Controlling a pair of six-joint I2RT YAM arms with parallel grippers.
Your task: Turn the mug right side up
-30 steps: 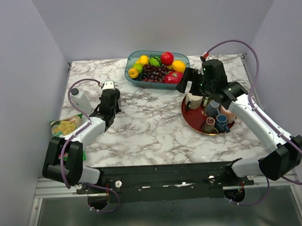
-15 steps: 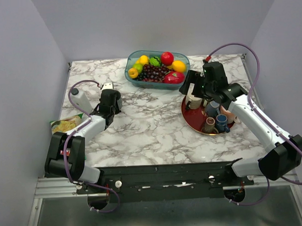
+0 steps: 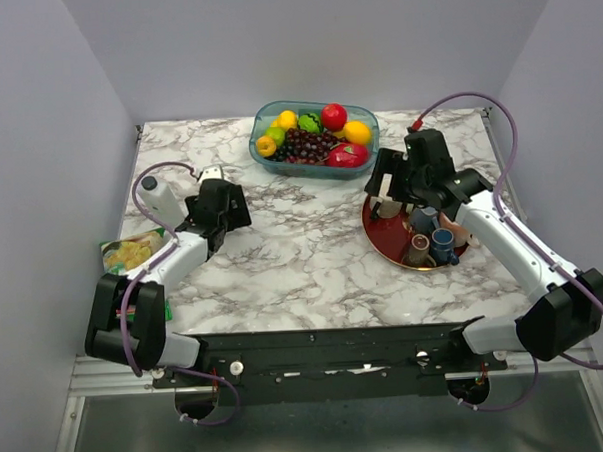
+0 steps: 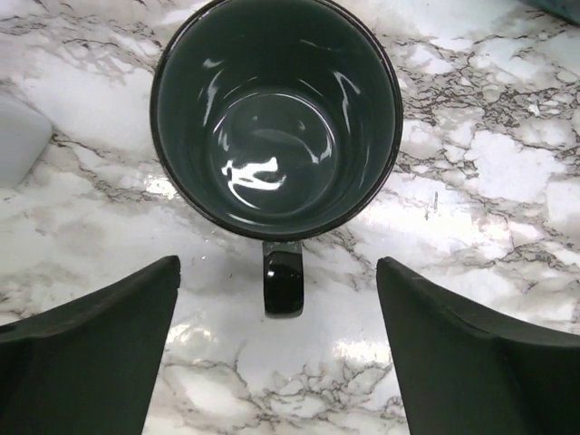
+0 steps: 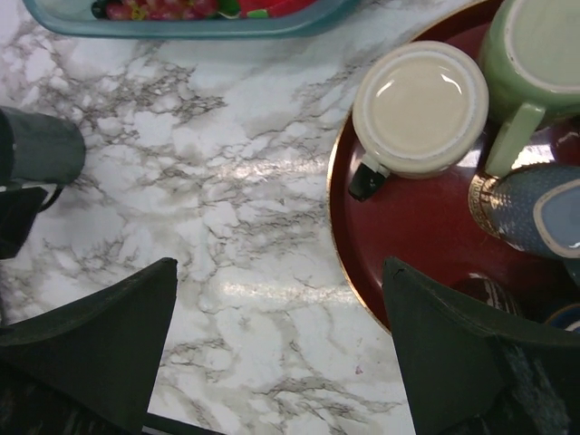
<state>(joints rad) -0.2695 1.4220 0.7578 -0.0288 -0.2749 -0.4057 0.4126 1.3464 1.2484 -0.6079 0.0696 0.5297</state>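
Logged dark glossy ceramic mug [image 4: 276,118] mouth-up on white marble table [image 4: 471,181], handle at 6 o'clock; left gripper [image 4: 277,261] released, fingers [image 4: 91,362] clear of mug; right gripper [image 5: 279,263] open over 9 o'clock rim of round red tray [image 5: 408,227].

Bare marble [image 3: 303,256] lies between mug [image 4: 276,118] and red tray [image 5: 408,227]; a white bottle [image 3: 161,200] stands beside the mug.

text: none legible | labels: none | brands: none | numbers: none | signs: none
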